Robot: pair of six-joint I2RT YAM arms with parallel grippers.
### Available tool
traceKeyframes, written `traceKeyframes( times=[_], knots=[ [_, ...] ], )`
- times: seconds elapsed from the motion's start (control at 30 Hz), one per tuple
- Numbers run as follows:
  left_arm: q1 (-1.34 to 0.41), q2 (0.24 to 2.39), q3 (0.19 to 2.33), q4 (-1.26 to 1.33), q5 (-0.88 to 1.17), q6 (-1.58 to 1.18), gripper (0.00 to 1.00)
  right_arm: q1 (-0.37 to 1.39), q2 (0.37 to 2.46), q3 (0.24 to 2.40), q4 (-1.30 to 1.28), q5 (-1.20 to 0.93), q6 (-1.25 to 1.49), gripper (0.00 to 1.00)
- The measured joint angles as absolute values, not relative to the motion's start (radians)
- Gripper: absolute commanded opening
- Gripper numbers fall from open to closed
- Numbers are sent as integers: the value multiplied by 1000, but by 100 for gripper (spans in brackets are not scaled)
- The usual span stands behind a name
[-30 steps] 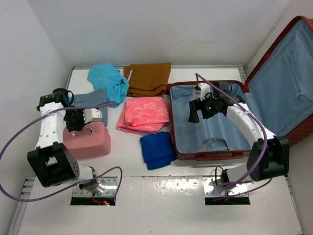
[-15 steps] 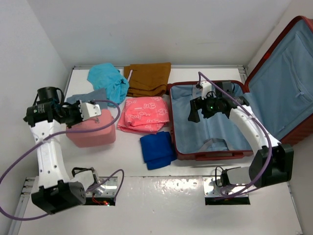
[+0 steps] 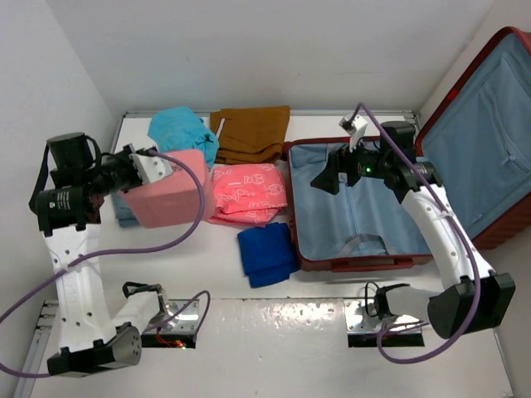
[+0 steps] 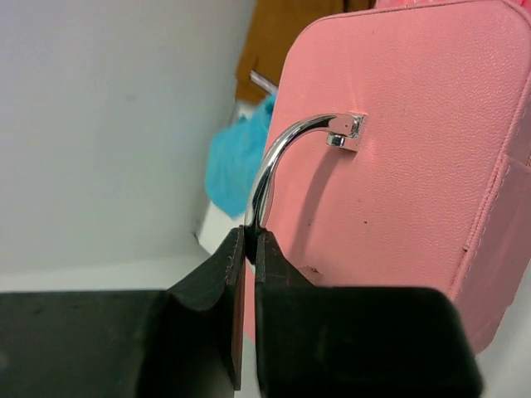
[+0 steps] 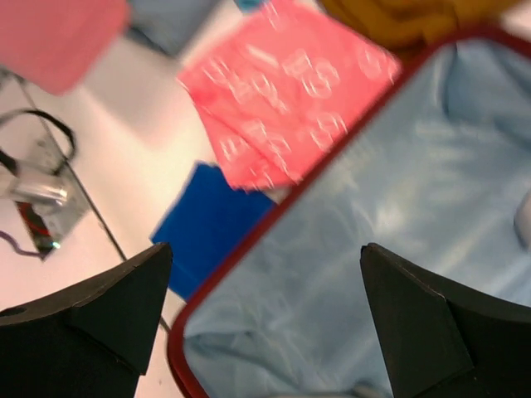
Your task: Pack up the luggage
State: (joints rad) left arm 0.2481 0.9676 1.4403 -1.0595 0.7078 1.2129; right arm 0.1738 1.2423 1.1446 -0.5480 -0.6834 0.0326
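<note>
Pink case point(image 4: 415, 166): matt, fine-grained leather-look skin; a stitched seam is seen at one edge. Its handle point(image 4: 292, 135): polished chrome metal, v. shiny. Left pincer point(image 4: 249, 240): smooth matt black plastic. Luggage point(image 3: 348, 215): lined w/ smooth grey-blue fabric; rim of red hard plastic. Left of luggage, pink printed cloth point(image 3: 245, 192) & blue cloth point(image 3: 265, 253), both soft, matt. Worktop point(image 3: 207, 265): white, matt.

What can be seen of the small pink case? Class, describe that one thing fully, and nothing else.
The pink case is a small box with rounded corners and a pink, finely grained, leather-like skin, stitched along one edge. A curved, shiny metal handle is fixed to one face by a square mount. The left gripper is shut on that handle, and the case hangs tilted from it at the left side of the table, apparently off the surface. Nothing else visibly touches it.
</note>
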Motion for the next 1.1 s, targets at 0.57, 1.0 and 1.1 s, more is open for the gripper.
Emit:
traceKeyframes(
  times=[0.57, 1.0, 1.1],
  knots=[
    [-181, 1174, 1549, -881, 668, 1073, 0, 489, 1605, 1762, -282, -863, 355, 92],
    [-363, 1215, 1567, -813, 579, 1036, 0, 585, 1701, 1777, -345, -842, 366, 74],
    [-385, 1215, 1568, -796, 563, 1030, 0, 596, 1704, 1777, -356, -845, 358, 61]
  ],
)
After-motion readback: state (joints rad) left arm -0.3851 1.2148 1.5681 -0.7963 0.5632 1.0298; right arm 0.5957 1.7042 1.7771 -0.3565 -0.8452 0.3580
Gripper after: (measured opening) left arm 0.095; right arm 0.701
